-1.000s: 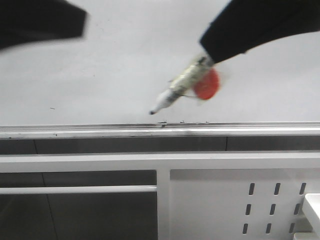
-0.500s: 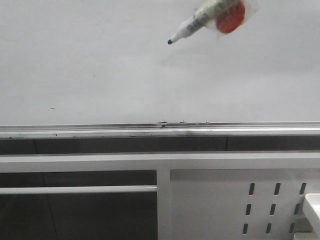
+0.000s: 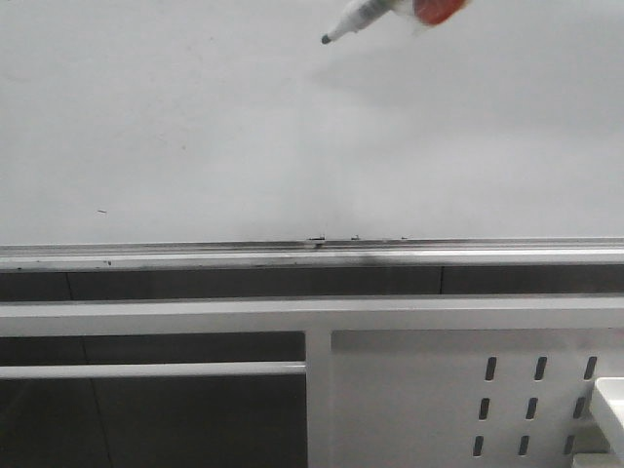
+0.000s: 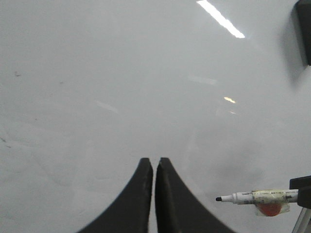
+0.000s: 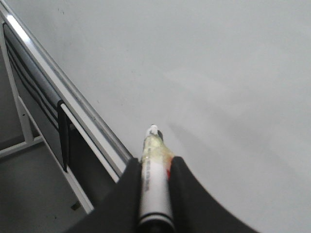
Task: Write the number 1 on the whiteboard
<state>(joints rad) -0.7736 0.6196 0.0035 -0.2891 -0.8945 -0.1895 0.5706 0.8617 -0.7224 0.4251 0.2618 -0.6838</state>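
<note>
The white perforated panel [image 3: 468,390] is being seen nearest, below the whiteboard's metal ledge rail [image 3: 312,255], with nine slots showing in it. Above the rail, the whiteboard [image 3: 195,127] is being shown as one large, pale grey-white glossy sheet, with a few tiny dark specks just above the rail and no long black stroke on it in any view. One marker pen [image 5: 154,187] is being pinched between the two dark fingers of the right gripper [image 5: 154,170], its white barrel wrapped in yellowish tape and its black tip pointed toward the board. In the front view the pen [image 3: 356,19] is being held high over the board, well above the rail, beside a red-orange round piece [image 3: 437,10]. The left gripper [image 4: 153,167] is being held before the board with its two fingers pressed nearly together on nothing.
</note>
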